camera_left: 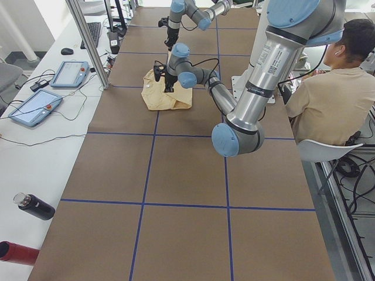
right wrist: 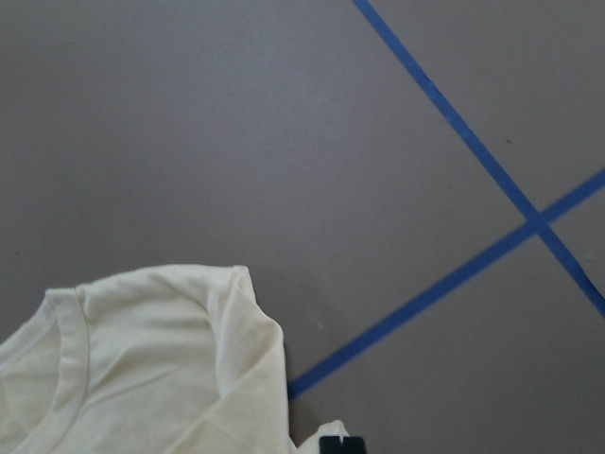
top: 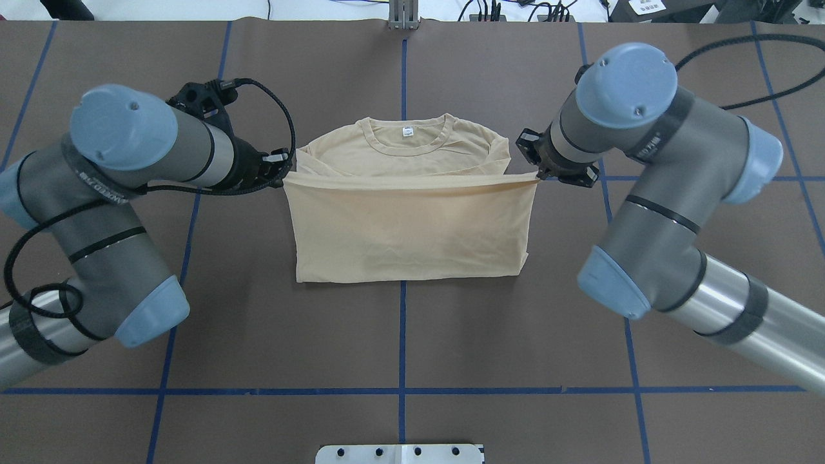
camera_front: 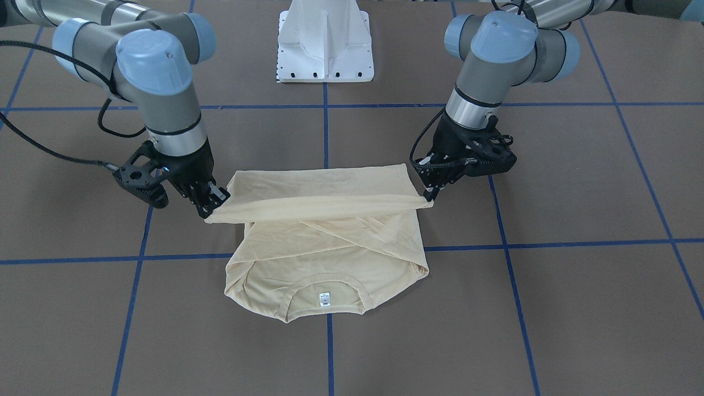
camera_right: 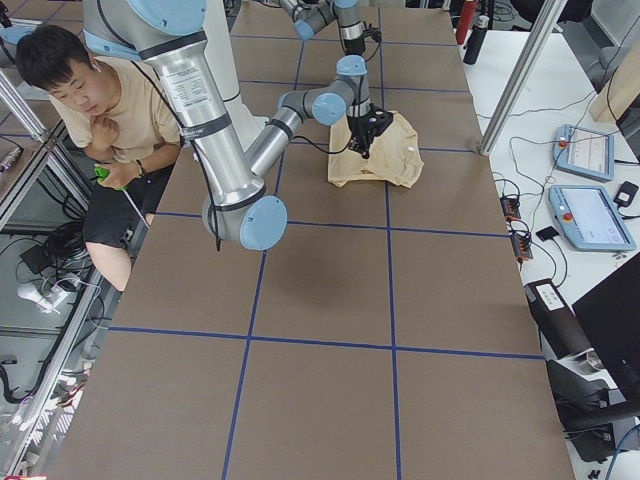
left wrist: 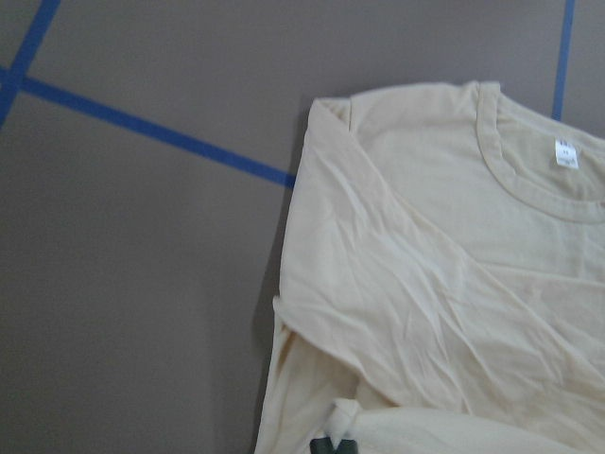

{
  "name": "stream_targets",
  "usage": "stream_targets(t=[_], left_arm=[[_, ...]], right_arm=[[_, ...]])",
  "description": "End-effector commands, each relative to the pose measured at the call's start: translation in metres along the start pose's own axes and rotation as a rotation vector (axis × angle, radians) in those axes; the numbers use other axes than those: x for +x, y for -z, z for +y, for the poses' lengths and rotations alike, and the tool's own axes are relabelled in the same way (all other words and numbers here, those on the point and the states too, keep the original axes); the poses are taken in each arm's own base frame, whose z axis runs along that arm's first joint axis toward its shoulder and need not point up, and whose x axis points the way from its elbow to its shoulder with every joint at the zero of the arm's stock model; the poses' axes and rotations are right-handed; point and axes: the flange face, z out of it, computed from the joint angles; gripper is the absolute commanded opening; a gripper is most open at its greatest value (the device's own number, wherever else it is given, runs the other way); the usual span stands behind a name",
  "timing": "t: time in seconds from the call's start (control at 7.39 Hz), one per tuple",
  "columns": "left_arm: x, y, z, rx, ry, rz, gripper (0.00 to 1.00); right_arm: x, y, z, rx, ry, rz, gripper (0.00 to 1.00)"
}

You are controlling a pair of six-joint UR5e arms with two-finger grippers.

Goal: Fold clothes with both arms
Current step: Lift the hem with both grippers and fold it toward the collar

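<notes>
The cream T-shirt point(camera_front: 324, 258) is spread at the middle of the brown surface point(camera_front: 577, 308), with its collar turned away from the robot. Its folded-over edge is stretched taut between the two pincers. One corner is clenched in the left pincer point(camera_front: 430, 195), the other in the right pincer point(camera_front: 213, 204).

The left arm point(top: 103, 258) and the right arm point(top: 670, 212) bend at the elbow and reach in from opposite sides of the T-shirt point(top: 412, 225). The left gripper point(top: 284, 175) pinches one end of the shirt's lifted, taut edge. The right gripper point(top: 537, 176) pinches the other end. Both wrists angle down toward the shirt.
</notes>
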Motion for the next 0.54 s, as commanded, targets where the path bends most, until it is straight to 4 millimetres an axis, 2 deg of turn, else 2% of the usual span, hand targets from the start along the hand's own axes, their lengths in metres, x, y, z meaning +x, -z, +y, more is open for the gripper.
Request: stream_targets(t=[0.0,0.14,0.41], left_arm=[[-0.002,-0.046,-0.034,0.033,0.002,0.029,0.00],[-0.004,-0.075,-0.045,0.042,0.003,0.027,0.00],[-0.014,-0.106,-0.060,0.070,0.003,0.038,0.01]], right_arm=[[-0.031,-0.061,-0.039,0.020,0.019,-0.017,0.00],[-0.042,-0.080,-0.046,0.027,0.025,-0.023,0.00],[-0.065,-0.091,-0.050,0.030,0.039,-0.009,0.00]])
